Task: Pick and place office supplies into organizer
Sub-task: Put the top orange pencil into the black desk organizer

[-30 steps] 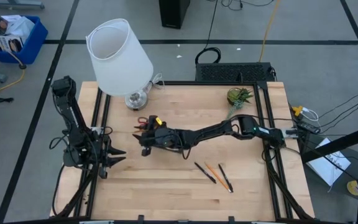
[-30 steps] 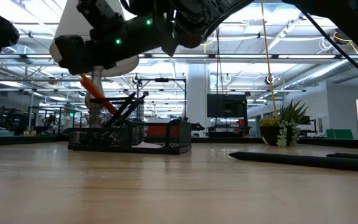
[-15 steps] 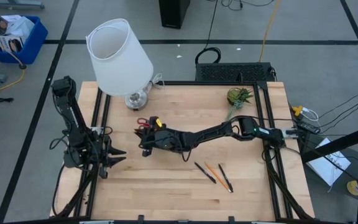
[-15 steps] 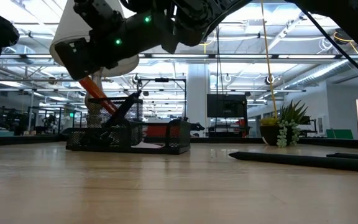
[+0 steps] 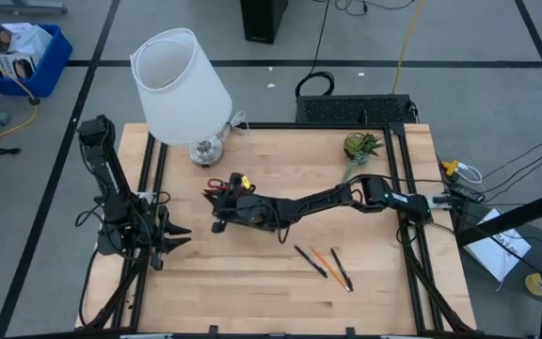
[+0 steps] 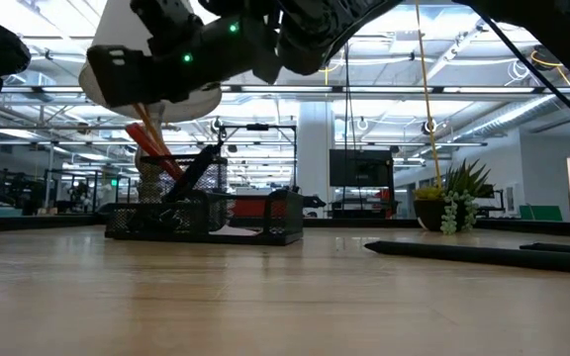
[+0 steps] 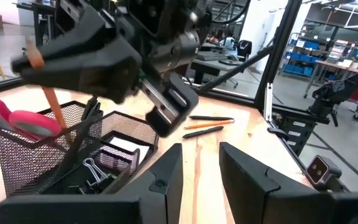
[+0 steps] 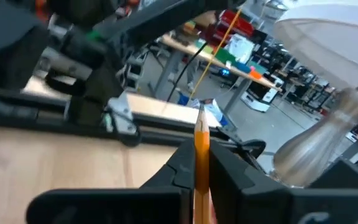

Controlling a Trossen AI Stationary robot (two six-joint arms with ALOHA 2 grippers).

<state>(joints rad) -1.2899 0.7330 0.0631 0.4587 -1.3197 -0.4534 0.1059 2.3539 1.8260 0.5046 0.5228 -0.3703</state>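
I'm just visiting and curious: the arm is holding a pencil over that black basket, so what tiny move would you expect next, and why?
Probably a short lowering, then letting go. The right gripper is shut on the orange pencil, whose blunt end already points into the organizer's tall mesh section beside the scissors.

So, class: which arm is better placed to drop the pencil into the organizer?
The right. Its claw is shut on the orange pencil above the organizer; the left claw waits open at the table's edge.
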